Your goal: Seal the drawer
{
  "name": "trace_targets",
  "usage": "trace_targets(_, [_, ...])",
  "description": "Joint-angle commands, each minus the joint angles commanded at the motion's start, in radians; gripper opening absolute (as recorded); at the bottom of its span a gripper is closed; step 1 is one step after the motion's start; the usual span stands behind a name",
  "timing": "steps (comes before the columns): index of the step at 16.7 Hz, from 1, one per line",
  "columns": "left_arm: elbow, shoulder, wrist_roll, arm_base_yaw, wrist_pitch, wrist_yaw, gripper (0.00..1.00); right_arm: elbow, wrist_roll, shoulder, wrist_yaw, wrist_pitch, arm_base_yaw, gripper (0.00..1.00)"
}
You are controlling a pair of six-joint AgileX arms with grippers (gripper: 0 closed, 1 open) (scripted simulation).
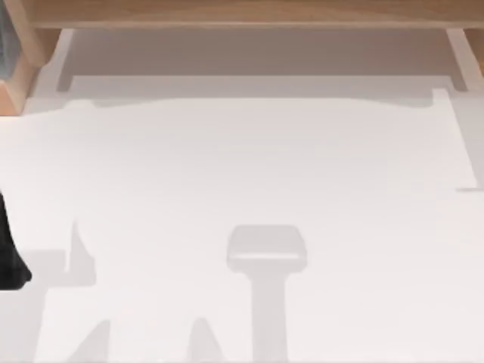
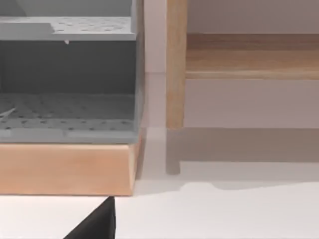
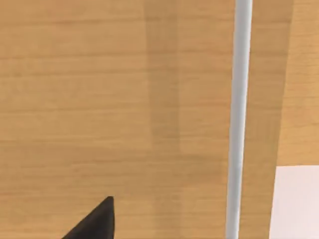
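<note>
The drawer [image 2: 65,169] stands pulled out, with a light wooden front and a grey perforated inside [image 2: 65,112]. In the top view its wooden corner [image 1: 19,76] shows at the far left of the table's back edge. A black tip of my left gripper [image 2: 97,221] hangs just in front of the drawer's wooden front, apart from it. My left arm [image 1: 9,257] shows as a dark shape at the table's left edge. My right gripper [image 3: 97,221] is held very close to a wooden panel [image 3: 99,99] crossed by a pale slim bar [image 3: 239,119].
A wooden cabinet frame [image 1: 242,11] runs along the back of the white table [image 1: 242,189], with a slim wooden leg [image 2: 175,74] beside the drawer. Shadows of the arms lie on the table's front half.
</note>
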Motion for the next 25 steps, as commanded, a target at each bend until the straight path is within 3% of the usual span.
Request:
trace_targets(17, [0.000, 0.000, 0.000, 0.000, 0.000, 0.000, 1.00, 0.079, -0.036, 0.049, 0.061, -0.032, 0.060, 1.00])
trace_targets(25, [0.000, 0.000, 0.000, 0.000, 0.000, 0.000, 1.00, 0.079, -0.036, 0.049, 0.061, -0.032, 0.060, 0.40])
